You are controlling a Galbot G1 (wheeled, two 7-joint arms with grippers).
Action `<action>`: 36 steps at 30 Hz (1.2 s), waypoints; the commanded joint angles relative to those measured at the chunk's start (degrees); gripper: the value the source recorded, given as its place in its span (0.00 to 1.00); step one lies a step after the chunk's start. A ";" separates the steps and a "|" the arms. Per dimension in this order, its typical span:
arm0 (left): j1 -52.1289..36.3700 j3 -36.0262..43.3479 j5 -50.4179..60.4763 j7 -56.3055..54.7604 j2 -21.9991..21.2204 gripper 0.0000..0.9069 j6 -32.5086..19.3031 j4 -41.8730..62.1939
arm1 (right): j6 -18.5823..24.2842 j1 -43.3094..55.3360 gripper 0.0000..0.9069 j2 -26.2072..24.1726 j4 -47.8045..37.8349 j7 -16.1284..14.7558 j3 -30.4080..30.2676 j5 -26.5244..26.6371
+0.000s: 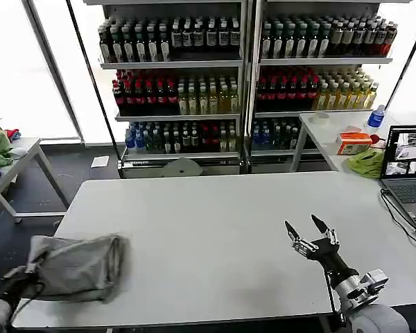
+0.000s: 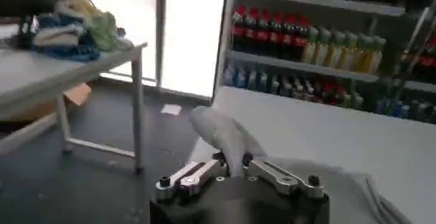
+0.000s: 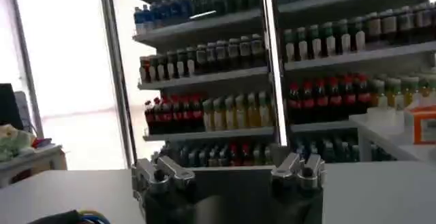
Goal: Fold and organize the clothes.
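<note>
**Grey shirt pinched at the worktop's left corner**

Behind the pale worktop (image 1: 215, 229) stand drink shelves (image 1: 243, 76) packed with bottles, with bright windows to the left.

Closest in, the left pincer (image 2: 230, 167) is pressed together on a fold of the grey shirt (image 1: 76, 267); in the left wrist view a peak of cloth rises between its fingers (image 2: 197, 174). In the head view the shirt lies as a rumpled, roughly folded bundle at the near left corner of the worktop, touching its edge, with the left arm reaching in from below that corner.

The right pincer (image 1: 308, 232) hovers spread open over the bare near-right part of the worktop, well apart from the shirt and holding nothing.

Farther out, a laptop (image 1: 408, 170) sits at the right edge, with a lime-green cloth (image 1: 366, 163) and an orange box (image 1: 353, 142) on the side table behind it. Another table to the left carries heaped coloured garments (image 2: 75, 28).

The shirt looks light, soft and limp: it will likely sag and drape from any single pinch rather than keep its shape. I would judge a hem, a shoulder seam or a fold edge the best hold, ideally at two points to keep it flat.

No chest print shows on the bundle, and the bottle labels and the box are too small to read.
</note>
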 commanded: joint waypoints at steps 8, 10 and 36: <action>-1.35 5.36 -6.61 -5.82 7.76 0.03 7.30 -21.69 | 0.80 0.86 1.00 0.40 -1.57 0.09 -0.45 0.09; -2.27 12.09 -6.73 -8.57 6.47 0.03 7.32 -24.95 | 0.94 0.63 1.00 0.60 -1.94 0.13 -0.21 0.06; -34.06 61.21 -15.49 -17.91 -17.08 1.00 7.05 -1.29 | -12.49 -1.61 1.00 3.58 2.64 4.02 -6.02 0.47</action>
